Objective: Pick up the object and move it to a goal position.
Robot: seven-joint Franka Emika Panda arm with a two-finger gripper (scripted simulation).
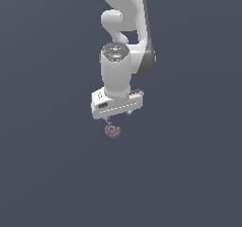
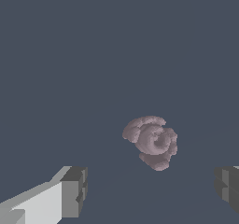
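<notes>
Just below gripper (image 1: 116, 116), untouched: coiled pink object (image 1: 113, 131); gripper fingers (image 2: 72, 192) spread wide.

The object (image 1: 113, 131), a tiny dusty-pink coiled, knobbly lump, lies alone on the dark grey surface

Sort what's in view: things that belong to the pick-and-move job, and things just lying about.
Belongs to the job:
- pink coiled lump, lying on the surface
- gripper, open, fingers apart, not touching the lump

Just lying about:
- nothing else visible; only the plain dark surface
</notes>
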